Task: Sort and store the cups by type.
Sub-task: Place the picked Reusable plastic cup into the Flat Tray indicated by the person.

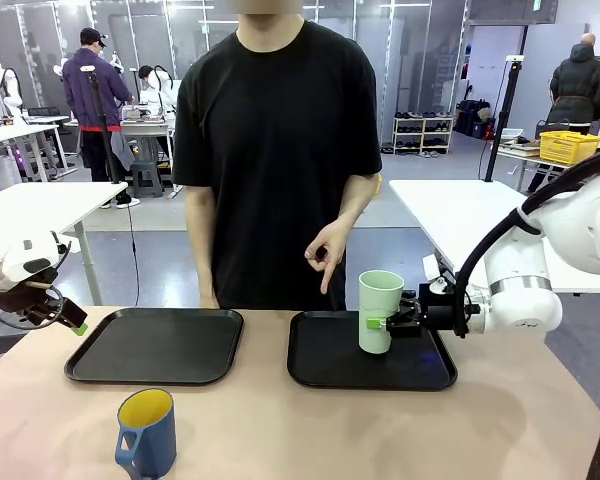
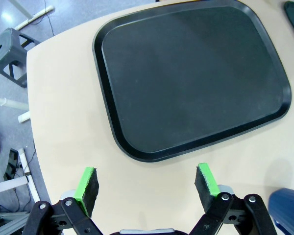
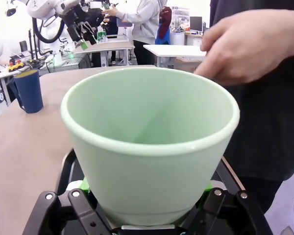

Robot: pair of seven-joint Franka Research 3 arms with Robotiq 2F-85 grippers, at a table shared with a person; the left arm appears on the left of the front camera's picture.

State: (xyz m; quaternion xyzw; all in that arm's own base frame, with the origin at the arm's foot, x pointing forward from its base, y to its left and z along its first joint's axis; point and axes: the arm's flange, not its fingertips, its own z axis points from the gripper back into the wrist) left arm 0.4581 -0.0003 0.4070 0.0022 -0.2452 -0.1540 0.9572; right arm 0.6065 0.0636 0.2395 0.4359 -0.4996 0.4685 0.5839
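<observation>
Tumbler point(image 1: 381, 296) one, mug point(image 1: 148, 436) one, trays point(image 1: 155, 346) two

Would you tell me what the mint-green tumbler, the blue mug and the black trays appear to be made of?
Mint-green tumbler: probably plastic or melamine; smooth satin wall, soft highlights along the rolled rim.
Blue mug: ceramic or plastic, hard to tell; smooth with a slight sheen, yellow inside.
Black trays: seemingly moulded plastic, matte, with raised rounded rims.

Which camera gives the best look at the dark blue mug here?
The front view: the blue mug stands whole, handle and yellow inside visible. The left wrist view catches a blue edge at its corner; the right wrist view shows it small and distant, past the green tumbler.
</observation>
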